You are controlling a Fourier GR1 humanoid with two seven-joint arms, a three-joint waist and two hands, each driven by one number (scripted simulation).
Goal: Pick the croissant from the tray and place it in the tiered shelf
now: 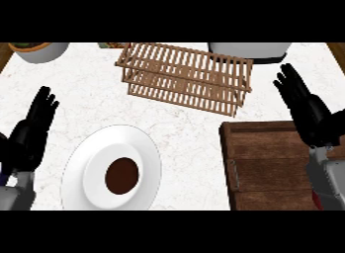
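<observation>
Round item (121,176): a dark brown oval lying in the middle of the white plate (80,163), between my left robot hand (33,129) and right robot hand (305,109), both open-fingered.

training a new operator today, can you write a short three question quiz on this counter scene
1. True or false: the right hand is curled round something.
2. What lies on the white plate? A) a dark brown round item B) a fork C) nothing
3. Which thing stands behind the plate, near the counter's middle?

Key: 1 false, both it and the left hand are open with straight fingers. 2 A. 3 the wooden slatted shelf; the wooden tray lies at the right.
</observation>
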